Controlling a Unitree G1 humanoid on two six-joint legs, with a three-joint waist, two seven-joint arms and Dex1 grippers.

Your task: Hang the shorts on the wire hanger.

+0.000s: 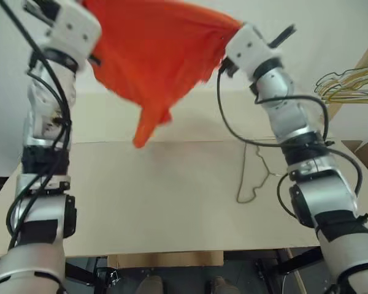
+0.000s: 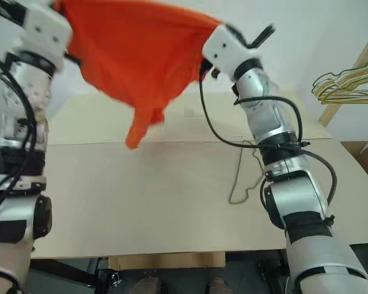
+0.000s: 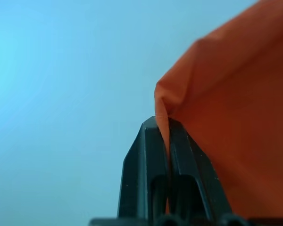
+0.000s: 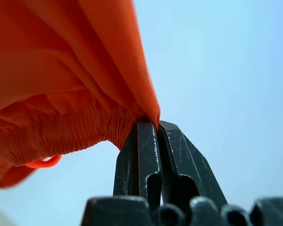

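From the head camera, the bright orange lightweight fabric shorts (image 1: pixel 153 61) hung spread between both raised arms, above the pale tan table (image 1: pixel 141 202); the thin dark wire hanger (image 1: pixel 253 174) lay flat on the table beside the right arm; gold wire hangers (image 1: pixel 349 82) clustered far right. In the left wrist view, the left gripper (image 3: pixel 164 123) pinched an orange fabric corner tight; in the right wrist view, the right gripper (image 4: pixel 152 126) clamped fabric beside the gathered waistband.

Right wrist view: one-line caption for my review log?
Right gripper shut on the gathered waistband of the orange shorts, held up against a plain pale background.
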